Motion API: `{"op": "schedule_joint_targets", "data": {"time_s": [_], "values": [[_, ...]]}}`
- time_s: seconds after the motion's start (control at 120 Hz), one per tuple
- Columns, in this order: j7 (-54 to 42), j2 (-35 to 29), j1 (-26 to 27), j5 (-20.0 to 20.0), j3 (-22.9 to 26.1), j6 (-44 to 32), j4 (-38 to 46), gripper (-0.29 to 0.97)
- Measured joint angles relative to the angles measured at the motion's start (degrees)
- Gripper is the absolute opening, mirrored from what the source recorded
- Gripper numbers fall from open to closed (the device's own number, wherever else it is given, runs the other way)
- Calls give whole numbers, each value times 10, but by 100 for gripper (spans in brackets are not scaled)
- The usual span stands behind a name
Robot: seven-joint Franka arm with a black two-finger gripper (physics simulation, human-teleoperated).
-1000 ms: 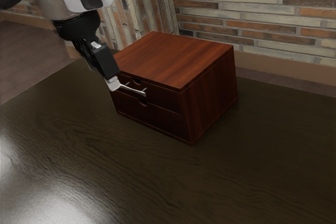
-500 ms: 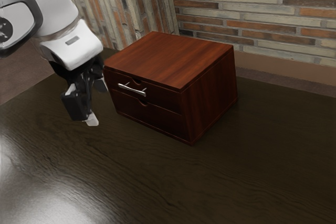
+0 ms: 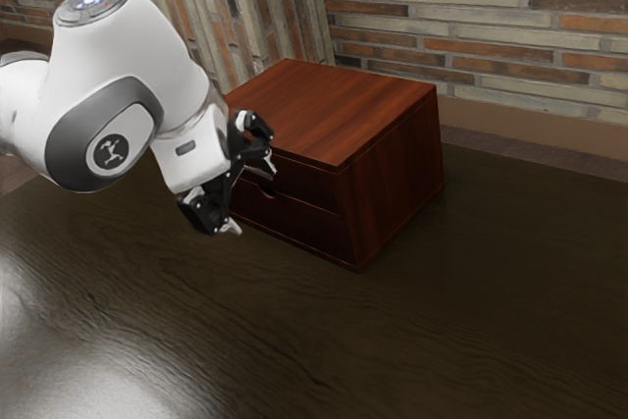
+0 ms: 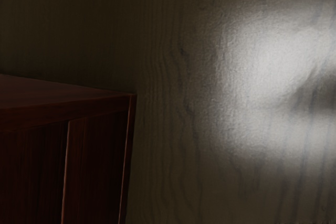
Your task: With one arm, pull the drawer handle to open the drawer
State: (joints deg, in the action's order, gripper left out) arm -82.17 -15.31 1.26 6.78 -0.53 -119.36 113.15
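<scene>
Your black two-finger gripper [image 3: 238,182] sits at the upper drawer [image 3: 299,181] of the reddish-brown wooden cabinet [image 3: 329,105], near the dark worktop's [image 3: 392,340] far edge. The drawer lies flush. Whether the fingers are released or clenched cannot be told.

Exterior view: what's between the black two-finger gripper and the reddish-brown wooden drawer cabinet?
Nothing: in the exterior view the gripper is at the front of the cabinet, no gap showing.

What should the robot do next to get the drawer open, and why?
Probably lift the gripper a little and bring it to the top drawer. Both drawer fronts look flush with the cabinet, so nothing is open yet, and the gripper hangs low near the table, beside the bottom drawer.
</scene>
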Motion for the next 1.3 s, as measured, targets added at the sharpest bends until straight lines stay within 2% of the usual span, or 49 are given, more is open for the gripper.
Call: {"op": "schedule_joint_targets", "data": {"time_s": [0.5,0.817,1.008,1.3], "values": [[-114,6,-18,2,-59,-59,16,68],[-165,43,-30,31,-78,-101,16,67],[-190,53,-32,43,-125,-126,8,67],[-222,87,-26,43,-132,-161,-8,66]]}}
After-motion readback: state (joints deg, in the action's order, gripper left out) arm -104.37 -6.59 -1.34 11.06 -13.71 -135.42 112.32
